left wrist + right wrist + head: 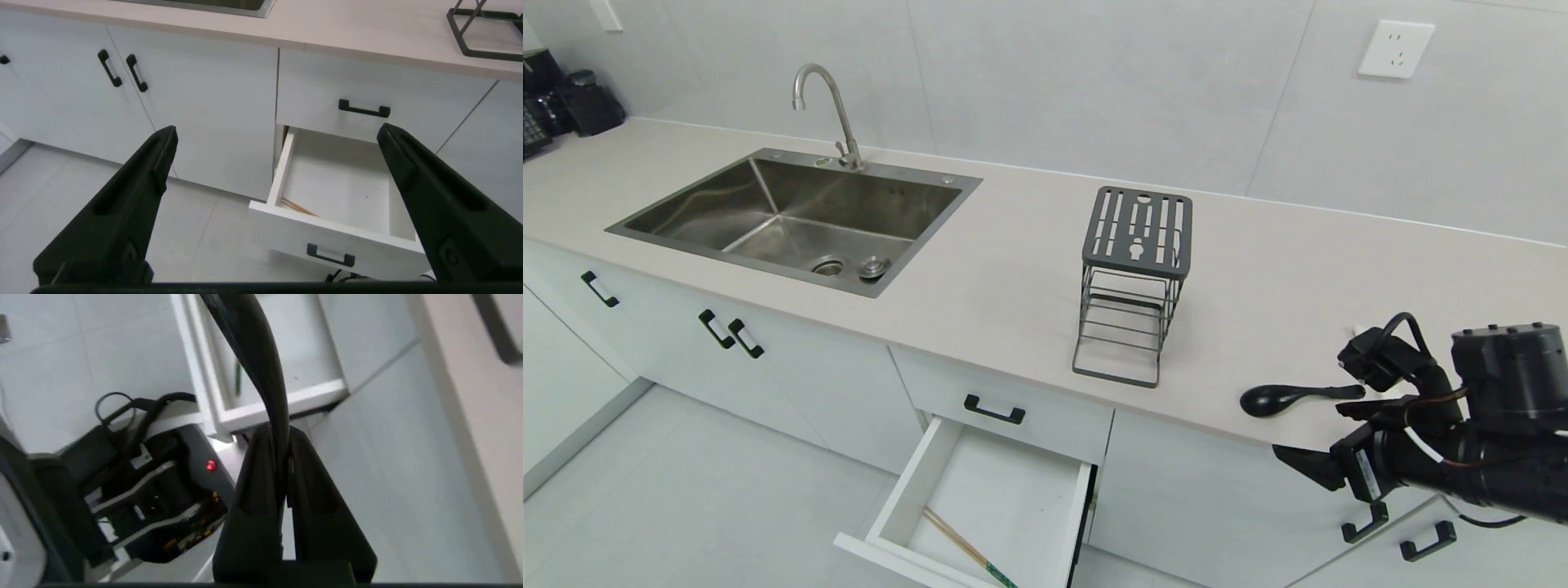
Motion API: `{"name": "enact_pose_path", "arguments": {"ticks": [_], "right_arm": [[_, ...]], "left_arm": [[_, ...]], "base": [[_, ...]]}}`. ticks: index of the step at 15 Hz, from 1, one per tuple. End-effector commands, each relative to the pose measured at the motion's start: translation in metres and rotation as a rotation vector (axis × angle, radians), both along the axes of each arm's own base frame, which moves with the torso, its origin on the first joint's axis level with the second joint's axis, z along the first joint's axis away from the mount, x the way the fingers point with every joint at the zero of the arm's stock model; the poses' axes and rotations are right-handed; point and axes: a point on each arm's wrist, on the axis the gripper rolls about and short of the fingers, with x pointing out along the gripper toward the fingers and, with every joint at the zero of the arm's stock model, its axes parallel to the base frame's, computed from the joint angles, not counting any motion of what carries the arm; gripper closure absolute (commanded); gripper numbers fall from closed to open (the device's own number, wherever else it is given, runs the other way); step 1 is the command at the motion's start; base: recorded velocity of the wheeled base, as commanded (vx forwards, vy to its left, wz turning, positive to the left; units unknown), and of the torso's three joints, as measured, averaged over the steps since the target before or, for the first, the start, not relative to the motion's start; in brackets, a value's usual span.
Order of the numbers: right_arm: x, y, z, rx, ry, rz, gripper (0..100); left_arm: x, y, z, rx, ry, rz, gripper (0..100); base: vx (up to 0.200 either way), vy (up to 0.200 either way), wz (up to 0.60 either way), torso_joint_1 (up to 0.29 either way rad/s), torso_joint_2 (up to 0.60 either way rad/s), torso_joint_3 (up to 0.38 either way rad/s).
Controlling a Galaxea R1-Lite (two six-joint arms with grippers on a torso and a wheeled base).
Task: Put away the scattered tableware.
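Spoon (1278, 399) lying beside open right end effector (1360, 394) at counter (1013, 278) edge; left end effector (278, 135) spread wide before drawer (283, 173).

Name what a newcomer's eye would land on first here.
The right gripper, open beside a black spoon at the front right edge of the counter, draws the eye first. Next comes the open drawer below the counter, with chopsticks lying in it. The dark wire rack stands on the counter to the right of the sink.
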Motion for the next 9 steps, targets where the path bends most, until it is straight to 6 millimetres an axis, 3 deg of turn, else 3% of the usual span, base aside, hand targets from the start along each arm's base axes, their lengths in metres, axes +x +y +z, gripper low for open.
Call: {"name": "enact_pose_path", "arguments": {"ticks": [1, 9], "right_arm": [[0.021, -0.006, -0.008, -0.020, 0.023, -0.030, 0], [0.040, -0.023, -0.012, -0.067, 0.013, -0.067, 0]], "left_arm": [[0.000, 0.000, 0.000, 0.000, 0.001, 0.000, 0], [0.000, 0.000, 0.000, 0.000, 0.000, 0.000, 0]], "base": [[0.000, 0.000, 0.00, 0.000, 0.00, 0.000], [0.000, 0.000, 0.00, 0.000, 0.00, 0.000]]}}
